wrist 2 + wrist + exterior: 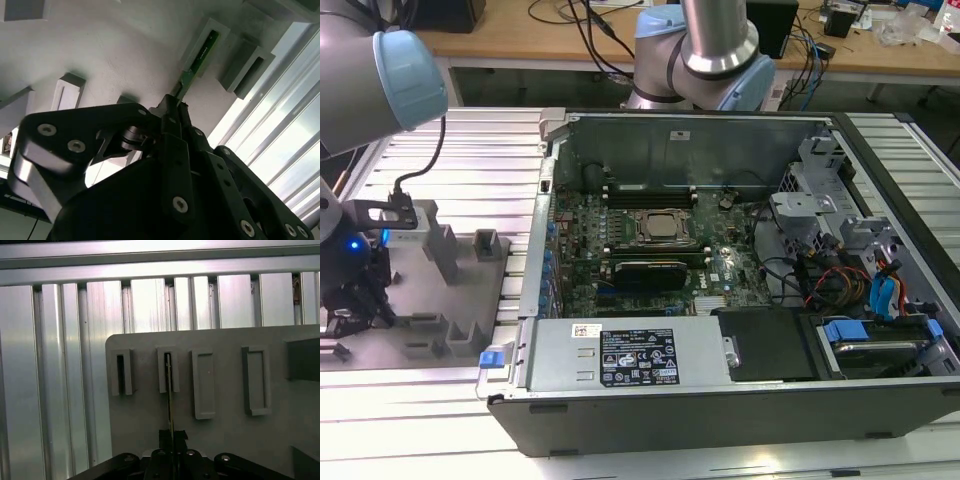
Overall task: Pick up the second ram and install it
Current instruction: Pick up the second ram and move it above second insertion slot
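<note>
The second ram (201, 52) is a narrow green stick standing with its far end in a grey slotted holder (216, 31) on the grey fixture plate (125, 55). My gripper (175, 107) is shut on the stick's near end. In the first wrist view the ram (169, 400) shows edge-on as a thin line running from its holder (161, 370) to the gripper (172, 434). In the exterior view the gripper (358, 300) hangs low over the fixture plate (440, 290) at that view's left, beside the open computer case (720, 410).
The motherboard (580, 230) lies inside the case with a processor socket (655, 227) and long memory slots (650, 190). Cables and drive bays (860, 290) fill the case at the exterior view's right. Other holder blocks (204, 385) stand on the plate. A ribbed aluminium table (60, 365) surrounds it.
</note>
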You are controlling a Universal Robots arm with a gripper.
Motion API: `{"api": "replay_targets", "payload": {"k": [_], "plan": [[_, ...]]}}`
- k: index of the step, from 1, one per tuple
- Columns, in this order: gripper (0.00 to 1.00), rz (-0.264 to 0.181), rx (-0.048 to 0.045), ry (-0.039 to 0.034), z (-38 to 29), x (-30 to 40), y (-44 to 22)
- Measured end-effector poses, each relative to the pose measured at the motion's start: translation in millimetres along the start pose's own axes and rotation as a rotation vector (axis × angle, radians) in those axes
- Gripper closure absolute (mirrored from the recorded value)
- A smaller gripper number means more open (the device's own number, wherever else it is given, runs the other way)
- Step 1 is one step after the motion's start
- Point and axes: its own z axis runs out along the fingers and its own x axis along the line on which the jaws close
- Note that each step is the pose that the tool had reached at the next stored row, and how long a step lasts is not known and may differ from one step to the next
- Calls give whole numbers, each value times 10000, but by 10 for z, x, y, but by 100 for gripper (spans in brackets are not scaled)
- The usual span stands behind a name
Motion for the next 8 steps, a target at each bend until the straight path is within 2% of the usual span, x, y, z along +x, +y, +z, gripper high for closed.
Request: {"api": "replay_targets", "payload": {"k": [8], "plan": [[87,0,0,0,4,0,0]]}}
